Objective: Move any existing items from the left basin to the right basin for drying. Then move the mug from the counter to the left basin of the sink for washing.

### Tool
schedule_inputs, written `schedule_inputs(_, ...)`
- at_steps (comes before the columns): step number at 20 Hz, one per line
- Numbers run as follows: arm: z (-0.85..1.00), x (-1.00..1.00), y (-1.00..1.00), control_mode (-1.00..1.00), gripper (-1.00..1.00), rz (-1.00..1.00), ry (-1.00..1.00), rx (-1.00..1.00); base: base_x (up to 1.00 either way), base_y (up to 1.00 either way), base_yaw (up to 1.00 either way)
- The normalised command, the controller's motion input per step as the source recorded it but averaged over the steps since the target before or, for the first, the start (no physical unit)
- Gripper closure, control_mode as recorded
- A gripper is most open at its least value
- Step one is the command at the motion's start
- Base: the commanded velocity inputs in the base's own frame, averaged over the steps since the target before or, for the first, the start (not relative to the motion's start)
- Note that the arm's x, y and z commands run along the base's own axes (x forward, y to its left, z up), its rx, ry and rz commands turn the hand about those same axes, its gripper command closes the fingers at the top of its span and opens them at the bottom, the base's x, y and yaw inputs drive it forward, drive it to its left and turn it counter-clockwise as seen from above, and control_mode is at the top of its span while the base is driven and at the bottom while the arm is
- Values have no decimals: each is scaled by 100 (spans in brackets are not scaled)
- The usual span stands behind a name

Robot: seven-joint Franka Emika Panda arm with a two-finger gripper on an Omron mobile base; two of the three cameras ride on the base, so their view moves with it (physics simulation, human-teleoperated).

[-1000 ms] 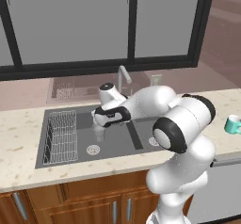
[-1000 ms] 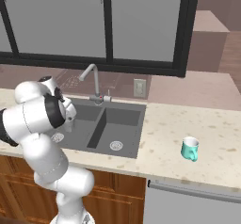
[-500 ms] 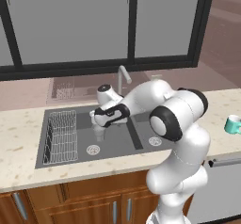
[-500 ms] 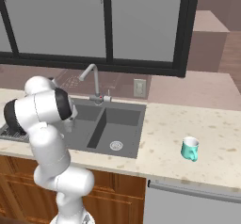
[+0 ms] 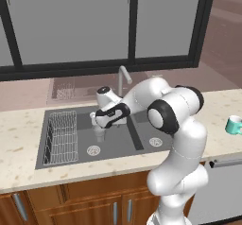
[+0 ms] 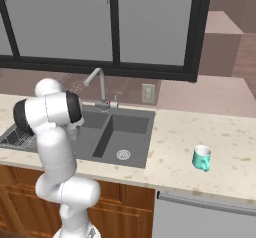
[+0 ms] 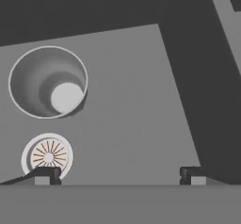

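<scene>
first step in hand: fetching the glass [image 7: 48, 82] out of the left basin [image 5: 113, 143], the mug [image 6: 201, 158] waiting on the counter [image 6: 215, 147]. the gripper [image 7: 120, 175] hangs above the basin floor, jaws wide apart and empty. in the hand view the glass stands upright toward ten o'clock of the jaws, beside the drain [image 7: 47, 156], so the next move calls for shifting that way, then descending around it.

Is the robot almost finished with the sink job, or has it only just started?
Only just started. Nothing looks done yet: the glass stands upright in the left basin, near the drain. Right now the open pincer hangs above that basin, holding nothing, with the glass off to one side. Still to do: carry the glass to the right basin, then bring the mug from the counter to the left basin.
</scene>
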Motion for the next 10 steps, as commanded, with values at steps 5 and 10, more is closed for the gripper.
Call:
schedule_inputs(5, -11, 16, 1, -100, -100, -1, 0, 0, 0, 0, 0)
schedule_inputs(10, -8, 13, 1, -100, -100, -1, 0, 0, 0, 0, 0)
